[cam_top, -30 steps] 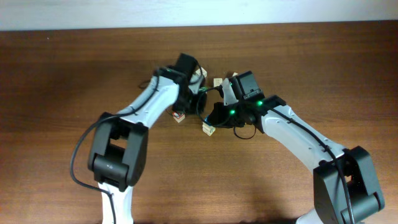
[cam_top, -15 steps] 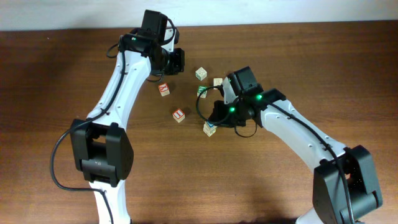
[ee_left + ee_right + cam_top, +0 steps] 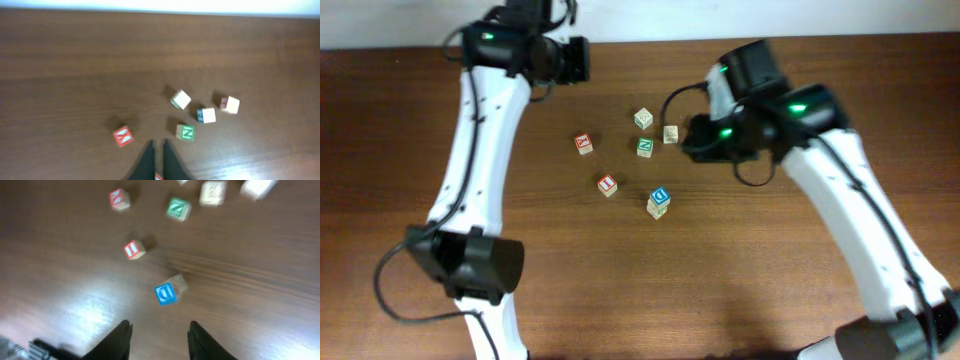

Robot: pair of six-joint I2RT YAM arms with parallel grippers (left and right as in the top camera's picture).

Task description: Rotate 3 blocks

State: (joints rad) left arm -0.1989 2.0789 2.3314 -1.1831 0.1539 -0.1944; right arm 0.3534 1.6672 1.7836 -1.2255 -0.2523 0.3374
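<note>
My left pincer (image 3: pixel 157 145) is pinched shut on nothing, and my right pincer (image 3: pixel 160 326) is open and empty, facing the blue block (image 3: pixel 165 293). A yellowish block (image 3: pixel 178 283) touches the blue one on the bench (image 3: pixel 770 290). The cream block (image 3: pixel 671 134) sits farther off.

Left fingers (image 3: pixel 148 162) hide most of a red-marked cube (image 3: pixel 158 177) at the bottom edge.

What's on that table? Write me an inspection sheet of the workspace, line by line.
Surface: brown wooden table, several small cubes, two of them stacked.
Job's things: blue-faced wooden cube with white D; pale cream wooden cube; pale wooden cube with greenish edge.
Clutter: far red-lettered wooden cube; near red-lettered wooden cube; green-lettered wooden cube.
Grippers: left gripper shut, right gripper open; both empty.
Cables: black cable looping by the right wrist.
Surroundings: white strip beyond the far edge.
</note>
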